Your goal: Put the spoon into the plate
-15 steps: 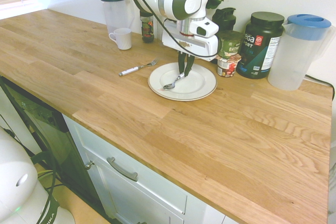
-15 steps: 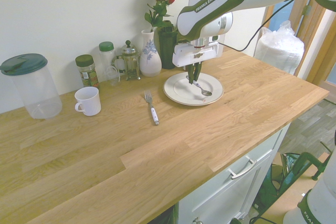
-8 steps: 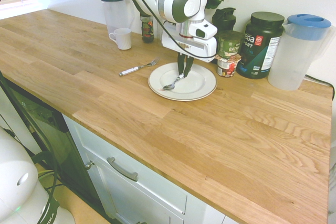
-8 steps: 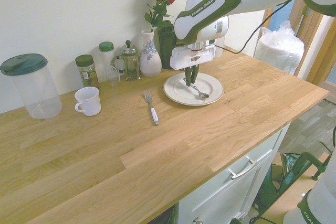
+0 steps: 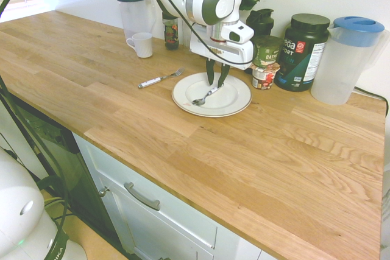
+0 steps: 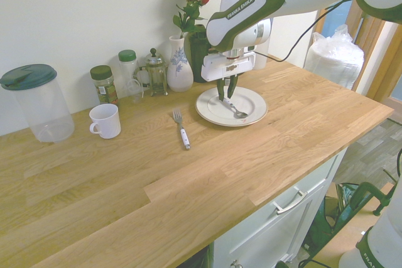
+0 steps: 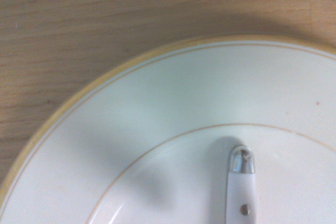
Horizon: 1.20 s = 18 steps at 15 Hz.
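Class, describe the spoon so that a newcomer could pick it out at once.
On the wooden counter, find the round white plate with the wide rim, below the robot's open gripper. Inside it lies the spoon: shiny metal bowl, white handle. The fork has a white handle too, but it has tines and lies beside the plate.

Lettering is legible on three items, including "OAT" on the green pot. The robot arm (image 6: 248, 7) is marked "FRANKA EMIKA" along its upper link. The dark tub (image 5: 300, 53), near the bench's (image 5: 244, 162) wall-side edge, carries a label with "ega" above "ORT"; its smaller print is illegible.
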Each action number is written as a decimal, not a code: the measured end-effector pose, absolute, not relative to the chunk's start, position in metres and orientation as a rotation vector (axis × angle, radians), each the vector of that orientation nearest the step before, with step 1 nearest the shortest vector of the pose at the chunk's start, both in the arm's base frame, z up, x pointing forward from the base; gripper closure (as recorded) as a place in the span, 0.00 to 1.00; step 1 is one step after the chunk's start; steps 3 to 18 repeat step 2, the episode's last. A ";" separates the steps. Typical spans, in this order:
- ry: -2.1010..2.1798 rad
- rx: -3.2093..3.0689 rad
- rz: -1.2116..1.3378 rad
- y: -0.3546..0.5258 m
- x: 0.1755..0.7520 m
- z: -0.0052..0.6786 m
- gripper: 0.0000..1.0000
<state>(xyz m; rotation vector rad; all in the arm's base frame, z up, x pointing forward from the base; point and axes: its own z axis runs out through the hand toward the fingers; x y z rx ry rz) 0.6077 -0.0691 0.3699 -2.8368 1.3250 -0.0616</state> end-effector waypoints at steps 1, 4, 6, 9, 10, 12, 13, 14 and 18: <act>1.320 -2.859 -0.048 -0.070 0.607 0.381 0.00; 1.309 -2.871 -0.029 -0.068 0.603 0.401 0.00; 1.309 -2.871 -0.029 -0.068 0.603 0.401 0.00; 1.309 -2.871 -0.029 -0.068 0.603 0.401 0.00; 1.309 -2.871 -0.029 -0.068 0.603 0.401 0.00; 1.309 -2.871 -0.029 -0.068 0.603 0.401 0.00; 1.309 -2.871 -0.029 -0.068 0.603 0.401 0.00; 1.309 -2.871 -0.029 -0.068 0.603 0.401 0.00; 1.309 -2.871 -0.029 -0.068 0.603 0.401 0.00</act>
